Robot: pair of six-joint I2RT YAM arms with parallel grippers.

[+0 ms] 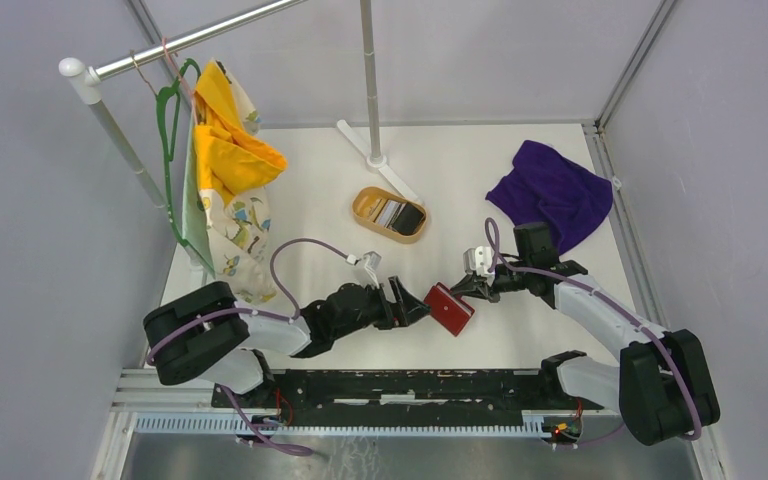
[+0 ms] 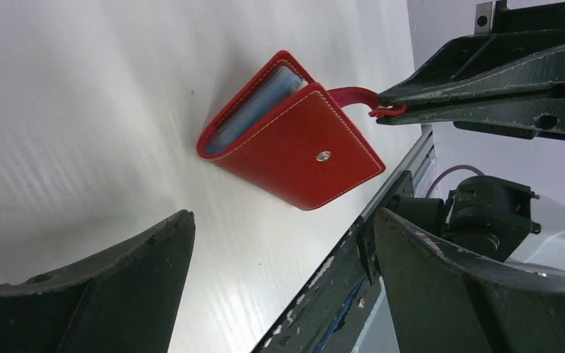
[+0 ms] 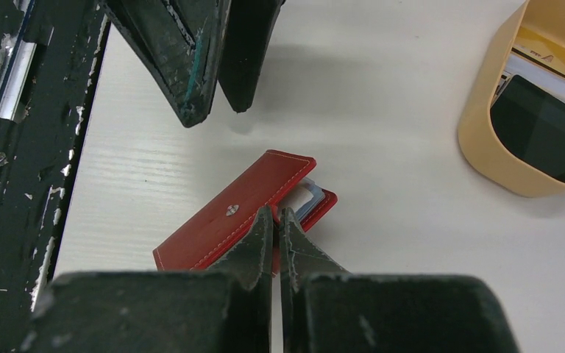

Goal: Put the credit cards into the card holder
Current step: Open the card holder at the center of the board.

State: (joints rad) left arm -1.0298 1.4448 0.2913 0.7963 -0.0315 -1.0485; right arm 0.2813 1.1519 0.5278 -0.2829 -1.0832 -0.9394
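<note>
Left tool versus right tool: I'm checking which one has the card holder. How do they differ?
The left tool stands wide open, empty; the right tool is shut on the snap tab of the red card holder. The left tool sits clear of the holder; the right tool touches it. Both are black and point at it.

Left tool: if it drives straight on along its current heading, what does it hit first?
The card holder. It sits dead ahead of the open left tool, while the shut right tool pinches its snap tab. The gap looks short, though depth is hard to judge.
</note>
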